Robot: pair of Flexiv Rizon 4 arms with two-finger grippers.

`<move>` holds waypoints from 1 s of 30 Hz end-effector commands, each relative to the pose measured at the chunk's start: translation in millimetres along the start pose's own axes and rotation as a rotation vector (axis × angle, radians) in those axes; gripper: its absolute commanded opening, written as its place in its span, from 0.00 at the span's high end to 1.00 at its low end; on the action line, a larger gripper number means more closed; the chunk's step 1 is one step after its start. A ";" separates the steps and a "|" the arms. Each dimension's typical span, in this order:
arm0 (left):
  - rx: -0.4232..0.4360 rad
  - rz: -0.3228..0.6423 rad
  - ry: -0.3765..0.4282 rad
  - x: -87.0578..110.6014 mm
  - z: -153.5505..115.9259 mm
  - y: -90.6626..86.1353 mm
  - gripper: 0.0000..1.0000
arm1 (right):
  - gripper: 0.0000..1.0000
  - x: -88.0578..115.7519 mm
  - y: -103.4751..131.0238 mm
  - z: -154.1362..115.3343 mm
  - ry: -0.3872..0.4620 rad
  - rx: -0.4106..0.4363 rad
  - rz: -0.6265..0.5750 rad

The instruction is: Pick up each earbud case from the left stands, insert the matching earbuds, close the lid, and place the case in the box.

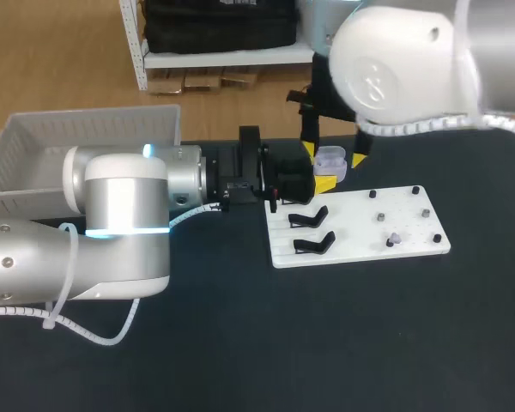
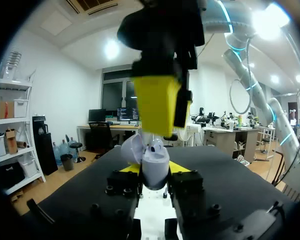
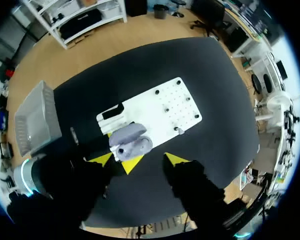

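Counter (image 1: pixel 352 343), black and matte, gives broad room on the near side. Beyond it lies the white perforated board (image 1: pixel 352 245), where two black stands (image 1: pixel 310 220) hold no case and one small lilac earbud (image 1: pixel 394 239) rests toward its right end. Just past the board's far-left corner, the left end effector (image 2: pixel 157 170) is clenched on the pale lilac earbud case (image 2: pixel 153 161), lid open, above the counter. The right end effector (image 3: pixel 138 159) hangs released over it, fingers astride, so room there is tight. Whether an earbud sits inside, I cannot tell. Inserting, closing and boxing seem left to do. Farthest left, the white slatted plastic box (image 1: pixel 34 146) shows no case, and the left arm (image 1: pixel 124 202) crowds its rim.
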State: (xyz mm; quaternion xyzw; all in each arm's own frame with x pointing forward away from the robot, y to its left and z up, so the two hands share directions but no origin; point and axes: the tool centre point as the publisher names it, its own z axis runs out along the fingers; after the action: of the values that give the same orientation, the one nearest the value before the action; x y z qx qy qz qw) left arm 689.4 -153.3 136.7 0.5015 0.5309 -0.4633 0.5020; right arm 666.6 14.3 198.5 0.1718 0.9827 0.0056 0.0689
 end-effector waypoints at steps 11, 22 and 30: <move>-0.008 0.005 -0.008 1.8 0.5 -1.3 1.00 | 0.00 40.5 -81.0 9.3 -0.219 -0.207 -0.119; -0.008 0.005 -0.008 1.8 0.5 -1.3 1.00 | 0.00 34.0 -111.4 68.5 -0.214 -0.173 -0.026; -0.008 0.005 -0.008 1.8 0.5 -1.3 1.00 | 0.00 26.0 -108.8 110.6 -0.209 -0.171 -0.068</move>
State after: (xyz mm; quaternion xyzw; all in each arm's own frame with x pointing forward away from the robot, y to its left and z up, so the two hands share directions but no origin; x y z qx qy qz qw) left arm 689.4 -153.3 136.7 0.5015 0.5309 -0.4633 0.5020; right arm 611.2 -84.1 101.0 0.1337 0.9738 0.0633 0.1728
